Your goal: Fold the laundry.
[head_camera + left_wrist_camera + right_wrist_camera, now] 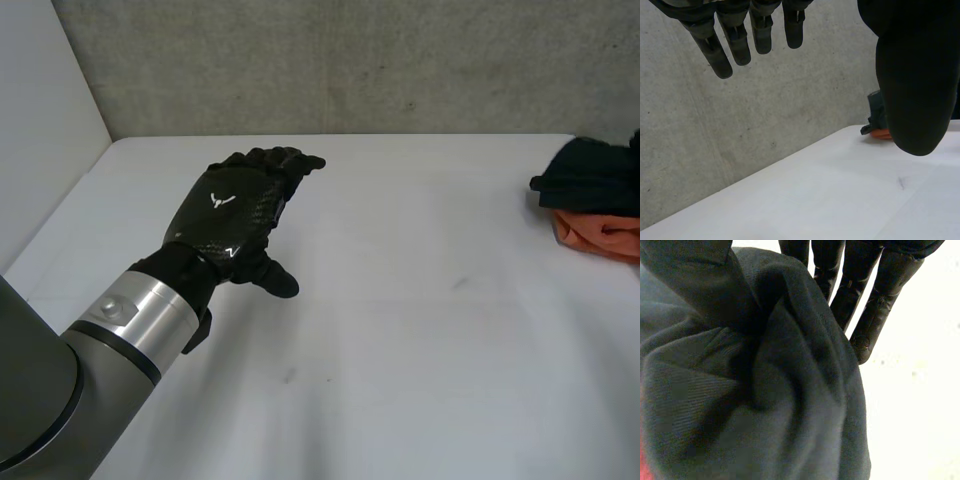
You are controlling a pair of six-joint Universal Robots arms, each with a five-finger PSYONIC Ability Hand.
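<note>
On the table (420, 380), far right, the dark garment (590, 175) is lying on an orange cloth (600, 235), the right hand (880, 295) pinching it between thumb and straight fingers. The left hand (235, 215) is hovering, fingers relaxed apart. Pickup seems under way; next, dragging it centre for spreading.

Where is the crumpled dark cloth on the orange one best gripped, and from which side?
Probably pinch the raised ridge of the crumpled dark cloth, coming from above: it lies bunched on the orange cloth with no flat edge showing. The right hand pinches there.
</note>
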